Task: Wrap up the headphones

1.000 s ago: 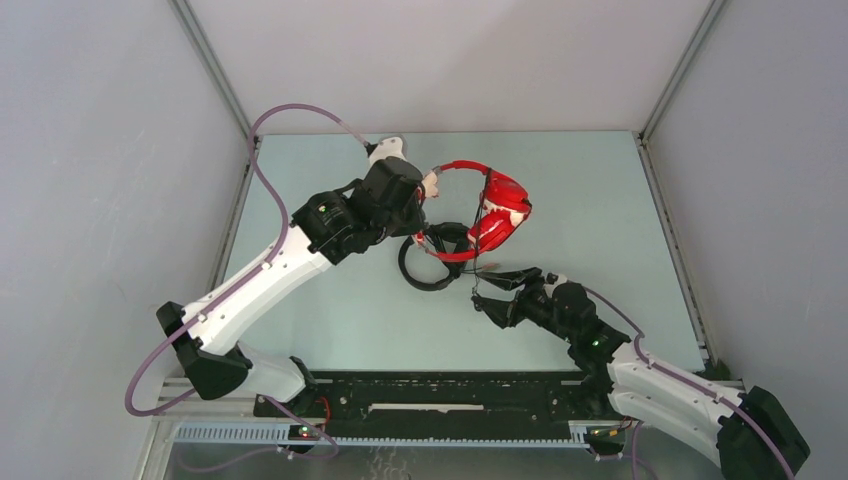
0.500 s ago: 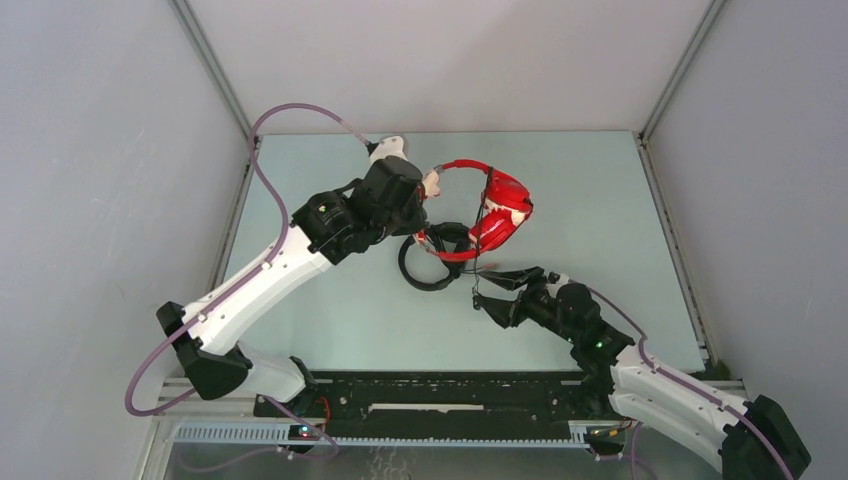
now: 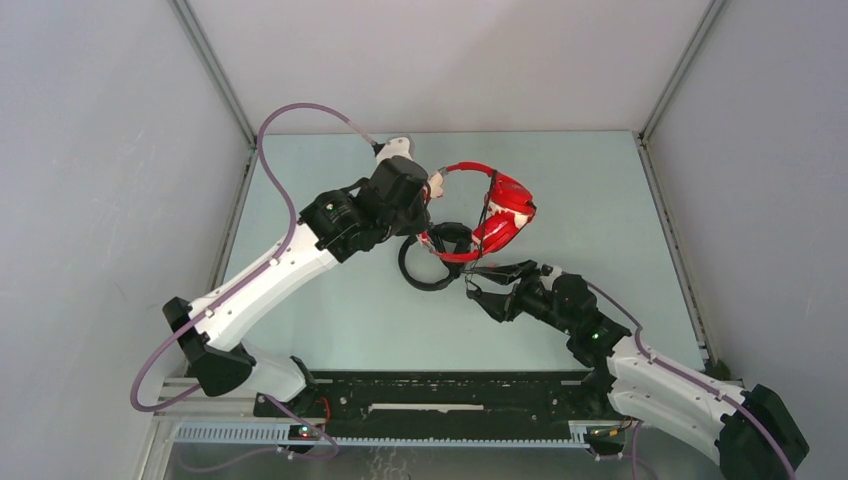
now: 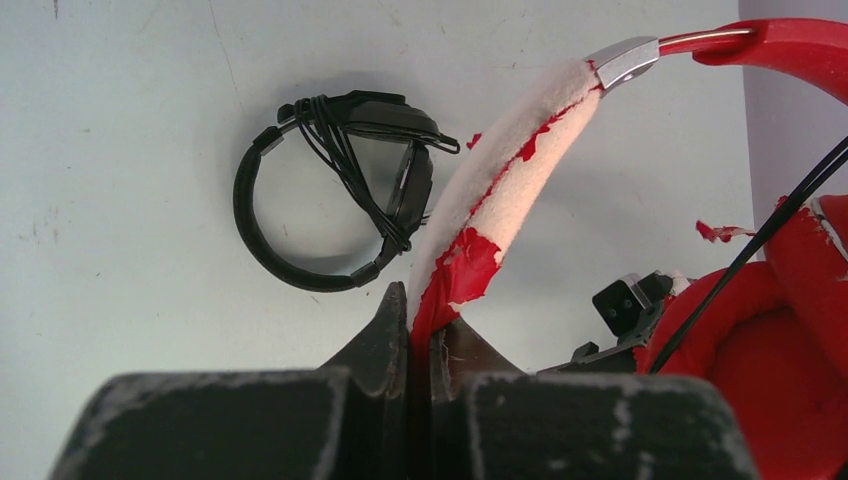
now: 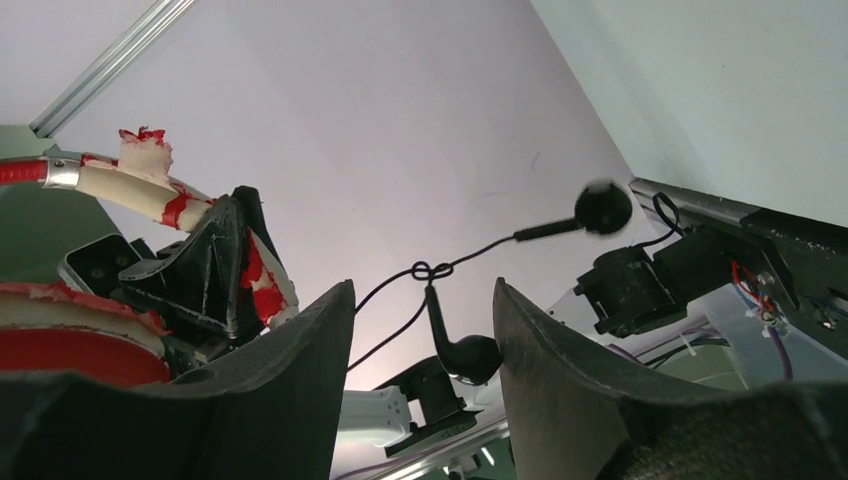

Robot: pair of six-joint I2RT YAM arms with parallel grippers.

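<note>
Holding the headphones (image 3: pixel 500 212) up off the table (image 3: pixel 330 310), roughly mid-table toward the far side, with the left gripper (image 4: pixel 420 322) clenched on the worn padded headband (image 4: pixel 505 150); earcups (image 3: pixel 497 232) hanging folded together on the right. Have the right gripper (image 5: pixel 420 295) released, jaws well apart, just near-side of the earcups, with the cable (image 5: pixel 480 248) dangling through the gap and nothing pinched. Shows a knot (image 5: pixel 430 270) in that cable and two dark bulb-shaped ends (image 5: pixel 466 356); cannot tell what those are. Judging progress as early: headphones lifted and presented, loose cable tail within reach, but no clear turns around headband or earcups in any view. One dark strand across the earcups in the top view, possibly a first pass, too thin to call. Left to do, by my read: catch the tail, wind it round, tuck the end, set down. For room: plenty of bare table right of and beyond the earcups, side walls (image 3: pixel 760 200) and frame posts (image 3: pixel 216 75) well apart from both arms. Tight spot on the near-left: black headphones (image 4: pixel 380 108), already cable-wrapped, lying on the table just beside and below the held pair, between the two grippers. Worth sweeping any winding arc on the right or far side to avoid snagging those. Also worth watching the peeling headband cover at the pinch point; looks likely to slip or shed.
</note>
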